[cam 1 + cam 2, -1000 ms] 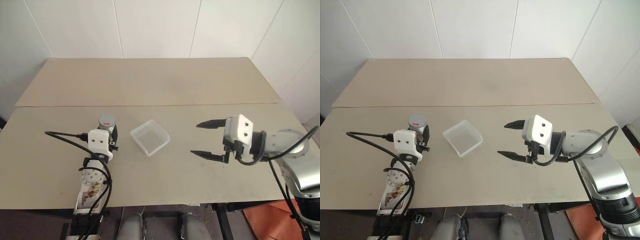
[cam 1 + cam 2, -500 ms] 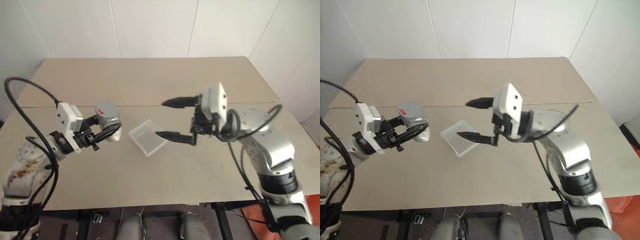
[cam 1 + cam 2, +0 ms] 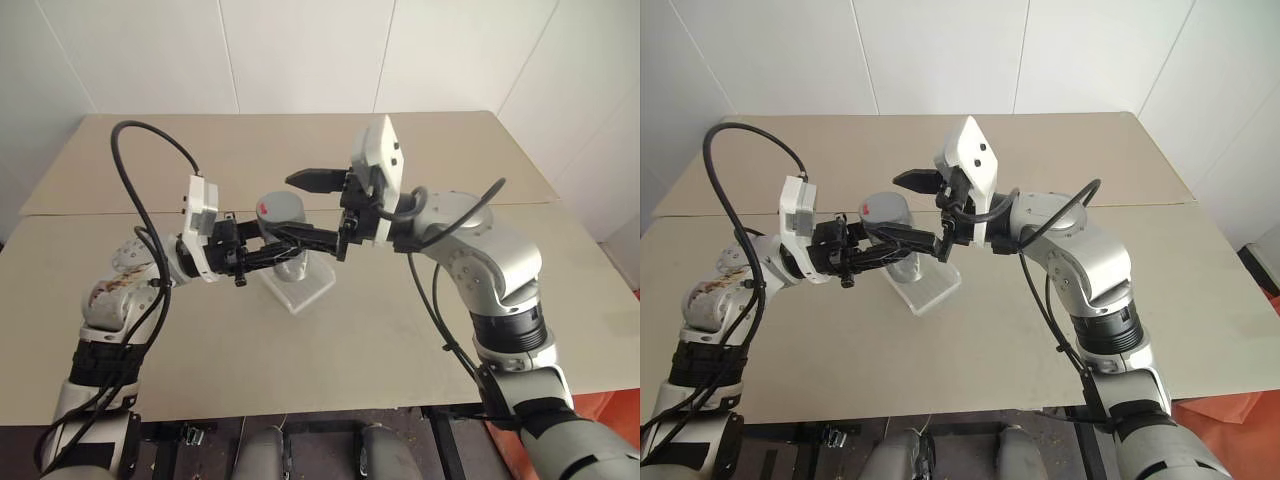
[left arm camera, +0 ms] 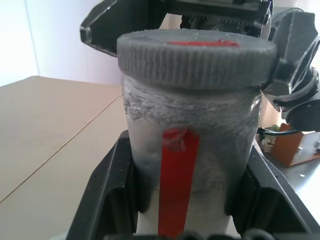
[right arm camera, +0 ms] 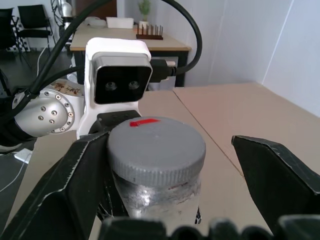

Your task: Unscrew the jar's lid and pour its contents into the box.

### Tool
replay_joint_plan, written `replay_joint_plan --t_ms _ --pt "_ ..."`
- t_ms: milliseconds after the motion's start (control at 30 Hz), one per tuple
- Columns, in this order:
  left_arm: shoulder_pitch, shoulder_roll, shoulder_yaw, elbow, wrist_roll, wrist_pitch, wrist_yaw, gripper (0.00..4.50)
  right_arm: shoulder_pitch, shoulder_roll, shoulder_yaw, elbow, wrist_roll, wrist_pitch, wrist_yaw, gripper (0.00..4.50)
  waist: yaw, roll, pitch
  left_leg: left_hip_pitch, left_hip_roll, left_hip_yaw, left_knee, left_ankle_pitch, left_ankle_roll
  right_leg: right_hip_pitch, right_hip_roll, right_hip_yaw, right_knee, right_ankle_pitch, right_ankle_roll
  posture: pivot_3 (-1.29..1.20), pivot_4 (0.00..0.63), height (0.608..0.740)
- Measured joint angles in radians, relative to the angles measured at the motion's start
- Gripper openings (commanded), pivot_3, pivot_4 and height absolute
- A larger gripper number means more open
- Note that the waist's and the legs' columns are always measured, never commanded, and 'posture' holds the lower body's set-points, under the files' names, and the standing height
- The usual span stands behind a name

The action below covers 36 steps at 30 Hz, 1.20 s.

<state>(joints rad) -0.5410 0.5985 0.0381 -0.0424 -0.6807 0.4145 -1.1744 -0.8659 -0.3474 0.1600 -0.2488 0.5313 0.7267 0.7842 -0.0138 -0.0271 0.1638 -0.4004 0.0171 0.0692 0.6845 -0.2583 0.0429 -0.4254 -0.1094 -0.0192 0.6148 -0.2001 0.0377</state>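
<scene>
Since 1 s ago: jar (image 3: 283,222) lifted off table (image 3: 120,310) near front-left, now carried up over box (image 3: 298,283) at table's middle; both arms swung in to meet above it. L gripper (image 3: 262,252) clamped on jar body, jar upright, red label strip facing its wrist cam. Lid (image 5: 156,146) still screwed on, red mark up. R gripper (image 3: 315,209) spread wide, fingers either side of lid, not touching. Contents not discernible through frosted wall. L cable looping high over table's left part.

I see the left gripper (image 3: 262,251) has lifted the jar (image 3: 283,225) off the table (image 3: 330,160); the right gripper (image 3: 318,210) now flanks its lid (image 5: 156,147).
</scene>
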Motion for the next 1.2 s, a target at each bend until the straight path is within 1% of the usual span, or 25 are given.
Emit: replay_joint_plan --t_ms 167,267,333,400,433,533,600,700,733,767,833,900,967,1033,1067,1133,1167,1200 --pt "-0.003 -0.001 -0.008 0.020 0.020 -0.020 -0.031 1.93 -0.003 0.005 0.006 0.006 0.001 0.003 0.001 4.50 0.000 0.000 0.000 0.000 0.000 0.000 0.000 0.000 0.000 0.000 0.000 0.000 0.000 0.000 0.000 0.00 0.150 0.740" --pt "-0.003 -0.002 -0.008 0.020 0.030 -0.029 -0.037 1.93 -0.010 0.005 0.008 0.007 0.006 0.012 0.014 3.93 0.000 0.000 0.000 0.000 0.000 -0.001 0.000 0.000 0.000 0.000 0.000 0.000 0.000 0.000 0.000 0.00 0.150 0.740" --pt "-0.008 -0.003 -0.008 0.029 0.036 -0.041 -0.043 1.93 -0.019 0.004 0.012 0.019 0.022 0.022 0.036 3.22 0.000 0.000 0.000 0.000 0.000 -0.001 0.000 0.000 0.000 0.000 0.000 0.000 0.000 0.000 0.000 0.00 0.150 0.740" --pt "-0.015 -0.005 -0.008 0.037 0.049 -0.048 -0.050 1.93 -0.023 0.002 0.013 0.031 0.025 0.024 0.053 2.76 0.000 0.000 0.000 0.000 0.000 -0.001 0.000 0.000 0.000 0.000 0.000 0.000 0.000 0.000 0.000 0.00 0.150 0.740" --pt "-0.017 -0.005 -0.009 0.042 0.053 -0.050 -0.053 1.93 -0.026 0.001 0.014 0.040 0.025 0.023 0.064 2.76 0.000 0.000 0.000 0.000 0.000 -0.001 0.000 0.000 0.000 0.000 0.000 0.000 0.000 0.000 0.000 0.00 0.150 0.740" --pt "-0.032 -0.011 -0.014 0.067 0.055 -0.058 -0.075 1.93 -0.047 -0.003 0.014 0.082 0.025 0.012 0.111 2.76 0.000 0.000 0.000 0.000 0.000 -0.001 0.000 0.000 0.000 0.000 0.000 0.000 0.000 0.000 0.000 0.00 0.150 0.740" --pt "-0.050 -0.011 -0.013 0.081 0.053 -0.063 -0.104 1.93 -0.067 -0.003 0.013 0.133 0.025 -0.030 0.176 2.76 0.000 0.000 0.000 0.000 0.000 -0.001 0.000 0.000 0.000 0.000 0.000 0.000 0.000 0.000 0.000 0.00 0.150 0.740" --pt "-0.072 -0.009 -0.015 0.081 0.038 -0.063 -0.179 1.93 -0.102 0.006 0.007 0.263 0.037 -0.159 0.381 2.76 -0.001 0.000 0.000 0.000 0.000 0.000 0.000 0.000 0.000 0.000 0.000 0.000 -0.002 0.000 0.000 0.00 0.150 0.740" --pt "-0.080 -0.009 -0.021 0.072 0.023 -0.058 -0.216 1.93 -0.130 0.014 0.004 0.339 0.045 -0.215 0.498 2.76 -0.001 0.000 0.000 0.000 0.000 0.000 0.000 0.000 0.000 0.000 0.000 0.000 -0.001 0.000 0.000 0.00 0.150 0.740" --pt "-0.086 -0.011 -0.027 0.061 0.012 -0.049 -0.236 1.93 -0.152 0.016 0.005 0.386 0.054 -0.249 0.575 2.76 -0.001 0.000 0.000 0.000 0.000 -0.001 0.000 0.000 0.000 0.000 0.000 0.000 -0.001 0.000 0.000 0.00 0.150 0.740" --pt "-0.090 -0.011 -0.038 0.037 0.004 -0.032 -0.272 1.93 -0.215 0.011 0.045 0.510 0.097 -0.311 0.717 2.76 -0.002 0.001 0.000 0.000 0.000 0.000 0.000 0.000 0.000 0.000 0.001 0.000 0.000 0.000 0.000 0.00 0.150 0.740" --pt "-0.088 -0.009 -0.040 0.034 0.007 -0.033 -0.292 1.93 -0.260 0.006 0.094 0.587 0.121 -0.363 0.770 2.76 -0.006 0.001 0.000 0.000 0.001 -0.001 0.000 0.000 0.000 0.000 0.001 0.000 0.000 0.000 0.000 0.00 0.150 0.740" --pt "-0.084 -0.003 -0.035 0.044 0.013 -0.034 -0.290 1.93 -0.292 0.016 0.133 0.659 0.122 -0.427 0.783 2.76 -0.007 0.001 0.000 0.000 0.001 -0.001 0.000 0.000 0.000 0.000 0.001 0.000 0.001 0.000 0.000 0.00 0.150 0.740" --pt "-0.080 -0.004 -0.027 0.056 0.015 -0.032 -0.283 1.93 -0.302 0.030 0.135 0.700 0.110 -0.464 0.785 3.49 -0.007 0.001 0.000 0.000 0.001 -0.001 0.000 0.000 0.000 0.000 0.001 0.000 0.001 0.000 0.000 0.00 0.150 0.740" --pt "-0.079 -0.006 -0.026 0.058 0.014 -0.029 -0.279 1.93 -0.303 0.036 0.132 0.713 0.102 -0.480 0.785 3.64 -0.005 0.001 0.000 0.000 0.001 -0.001 0.000 0.000 0.000 0.000 0.001 0.000 0.001 0.000 0.000 0.00 0.150 0.740" --pt "-0.076 -0.013 -0.027 0.057 0.015 -0.026 -0.268 1.93 -0.300 0.056 0.117 0.718 0.067 -0.503 0.774 4.29 -0.004 0.001 0.000 -0.001 0.001 -0.001 0.000 0.000 0.000 -0.001 0.001 0.000 0.001 0.000 0.000 0.00 0.150 0.740" --pt "-0.076 -0.014 -0.029 0.056 0.016 -0.026 -0.266 1.93 -0.292 0.060 0.108 0.709 0.055 -0.507 0.760 4.48 -0.003 0.001 0.000 -0.002 0.001 -0.001 0.000 0.000 0.000 -0.002 0.001 0.000 0.001 0.000 0.000 0.00 0.150 0.740" --pt "-0.075 -0.014 -0.029 0.055 0.016 -0.027 -0.261 1.93 -0.272 0.059 0.092 0.687 0.045 -0.508 0.737 4.48 0.001 0.001 0.000 -0.003 0.001 -0.002 0.001 0.000 -0.001 -0.002 0.001 -0.001 0.001 0.000 0.000 0.00 0.150 0.740"
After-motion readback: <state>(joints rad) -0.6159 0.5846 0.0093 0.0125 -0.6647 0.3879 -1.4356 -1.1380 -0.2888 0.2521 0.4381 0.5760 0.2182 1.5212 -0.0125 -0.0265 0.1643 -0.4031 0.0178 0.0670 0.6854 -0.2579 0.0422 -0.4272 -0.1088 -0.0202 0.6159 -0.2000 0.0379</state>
